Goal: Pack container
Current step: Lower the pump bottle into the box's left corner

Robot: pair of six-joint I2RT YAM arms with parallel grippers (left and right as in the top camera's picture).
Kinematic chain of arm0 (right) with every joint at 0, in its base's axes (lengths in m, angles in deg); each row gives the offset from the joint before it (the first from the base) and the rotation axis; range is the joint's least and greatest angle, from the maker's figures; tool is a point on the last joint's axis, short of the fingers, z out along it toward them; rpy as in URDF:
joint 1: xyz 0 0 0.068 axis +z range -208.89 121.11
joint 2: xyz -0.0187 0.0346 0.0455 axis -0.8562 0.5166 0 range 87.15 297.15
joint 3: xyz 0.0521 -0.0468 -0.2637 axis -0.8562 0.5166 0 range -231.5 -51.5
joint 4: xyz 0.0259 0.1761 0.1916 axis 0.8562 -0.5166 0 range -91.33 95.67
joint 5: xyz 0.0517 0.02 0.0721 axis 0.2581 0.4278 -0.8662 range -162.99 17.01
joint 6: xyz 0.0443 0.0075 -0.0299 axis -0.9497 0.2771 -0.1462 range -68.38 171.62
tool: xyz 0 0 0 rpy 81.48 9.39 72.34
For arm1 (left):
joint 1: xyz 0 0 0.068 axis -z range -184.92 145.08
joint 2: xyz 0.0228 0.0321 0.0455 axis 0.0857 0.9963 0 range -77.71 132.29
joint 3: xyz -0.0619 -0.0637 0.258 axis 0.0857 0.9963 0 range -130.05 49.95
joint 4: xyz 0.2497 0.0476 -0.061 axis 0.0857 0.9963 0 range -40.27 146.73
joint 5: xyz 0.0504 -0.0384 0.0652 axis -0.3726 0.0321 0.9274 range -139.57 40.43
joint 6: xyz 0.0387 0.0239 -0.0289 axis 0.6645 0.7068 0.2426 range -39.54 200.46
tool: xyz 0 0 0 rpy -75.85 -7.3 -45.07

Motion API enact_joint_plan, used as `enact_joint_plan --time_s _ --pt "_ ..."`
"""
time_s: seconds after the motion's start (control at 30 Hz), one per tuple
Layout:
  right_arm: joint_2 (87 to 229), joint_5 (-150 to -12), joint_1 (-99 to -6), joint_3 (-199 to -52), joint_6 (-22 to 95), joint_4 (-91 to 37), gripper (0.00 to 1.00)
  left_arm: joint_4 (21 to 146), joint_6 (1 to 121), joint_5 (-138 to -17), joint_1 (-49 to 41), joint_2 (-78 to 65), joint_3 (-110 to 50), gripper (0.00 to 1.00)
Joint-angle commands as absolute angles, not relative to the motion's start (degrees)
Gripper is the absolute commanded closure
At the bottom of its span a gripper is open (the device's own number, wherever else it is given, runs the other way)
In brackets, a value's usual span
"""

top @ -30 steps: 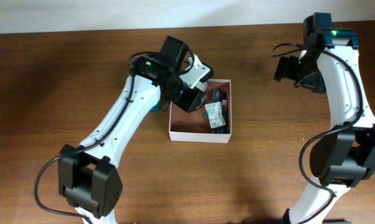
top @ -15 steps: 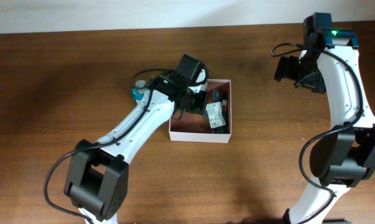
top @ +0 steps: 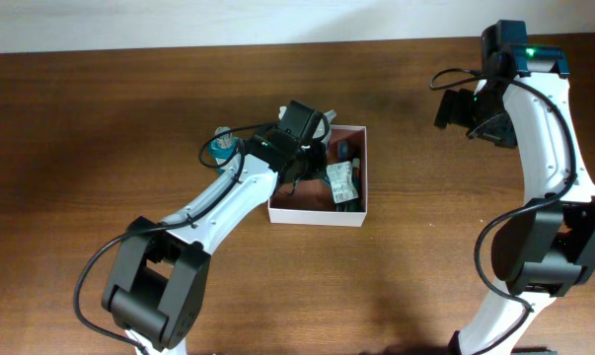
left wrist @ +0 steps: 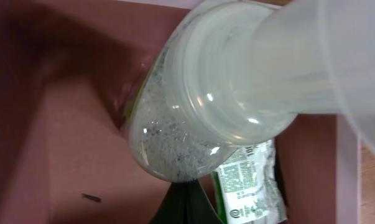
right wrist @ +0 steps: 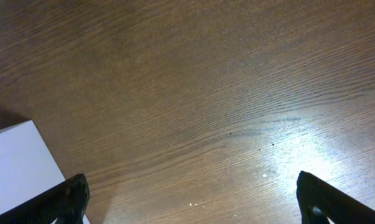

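Note:
The container [top: 316, 213], a shallow white-walled box with a pinkish-brown inside, sits mid-table. It holds a green-and-white packet [top: 340, 181] and dark items. My left gripper [top: 311, 139] is over its back left corner, shut on a clear bottle of speckled white gel [top: 323, 122]. In the left wrist view the bottle [left wrist: 193, 118] fills the frame above the container's floor [left wrist: 63, 149], with the packet [left wrist: 249, 180] beside it and the dark fingertips [left wrist: 187, 205] close together below it. My right gripper [right wrist: 193, 196] is open and empty over bare table at the far right [top: 472, 110].
A teal bottle [top: 221, 147] stands on the table just left of the container, next to my left arm. A corner of something white [right wrist: 16, 168] shows at the left of the right wrist view.
My left gripper has swung down and right with the bottle, toward the container's back left corner. This uncovered the teal bottle. The right arm has not moved.

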State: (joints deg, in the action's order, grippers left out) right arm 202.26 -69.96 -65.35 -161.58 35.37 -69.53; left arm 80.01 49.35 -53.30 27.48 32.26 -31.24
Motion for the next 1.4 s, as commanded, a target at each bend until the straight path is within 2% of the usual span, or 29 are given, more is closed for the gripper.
enact_joint_plan --time_s 0.0,0.67,1.07,1.37 --pt "201.4 -69.5 -65.4 -162.1 35.3 -69.5 0.02 78.6 46.6 -55.1 27.6 31.3 -30.7 1.00" --pt "201.4 -69.5 -65.4 -162.1 35.3 -69.5 0.02 78.0 46.6 -43.7 27.6 31.3 -30.5 1.00" --pt "201.4 -69.5 -65.4 -162.1 35.3 -69.5 0.02 74.1 46.7 -43.6 27.6 31.3 -29.8 1.00" --pt "201.4 -69.5 -65.4 -162.1 35.3 -69.5 0.01 75.3 52.3 -42.7 27.6 31.3 -29.8 1.00"
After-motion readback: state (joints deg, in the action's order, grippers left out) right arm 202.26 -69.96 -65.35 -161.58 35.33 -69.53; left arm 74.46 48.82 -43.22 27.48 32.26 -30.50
